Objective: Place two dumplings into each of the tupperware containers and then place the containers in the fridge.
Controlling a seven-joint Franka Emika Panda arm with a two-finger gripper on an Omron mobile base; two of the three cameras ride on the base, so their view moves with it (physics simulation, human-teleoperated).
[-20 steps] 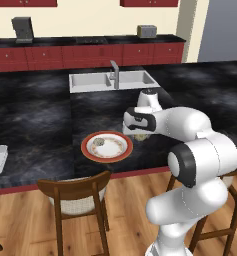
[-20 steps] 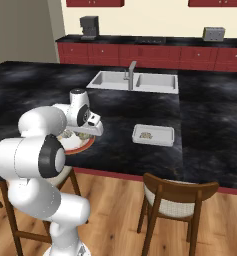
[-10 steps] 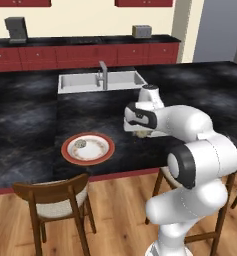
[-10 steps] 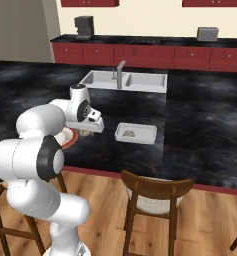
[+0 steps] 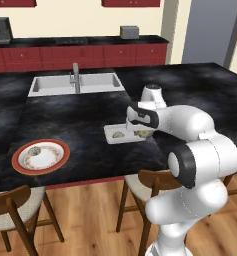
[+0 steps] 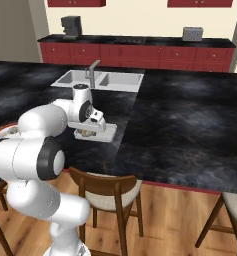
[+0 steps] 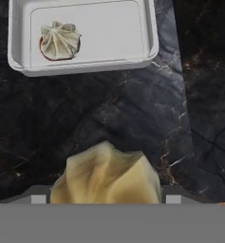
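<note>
1. Gripper: hangs above the dark counter, short of the tray's near wall. Its fingers are spread wide on a pale dumpling, which fills the gap between them at the bottom of the hand view.
2. Tray: a shallow white container, flat on the counter. One dumpling in the tray lies at one end of its floor; the rest of the floor is bare. In the left base view the tray lies just under the hand, with that dumpling visible.
3. Plate: round, red-rimmed, near the counter's front edge, well to the left of the tray. A small lump lies on it near its rim; too small to identify.
4. Sink: set into the counter behind the tray, with an upright tap.
5. Chairs: wooden, standing on the wood floor in front of the counter.
</note>
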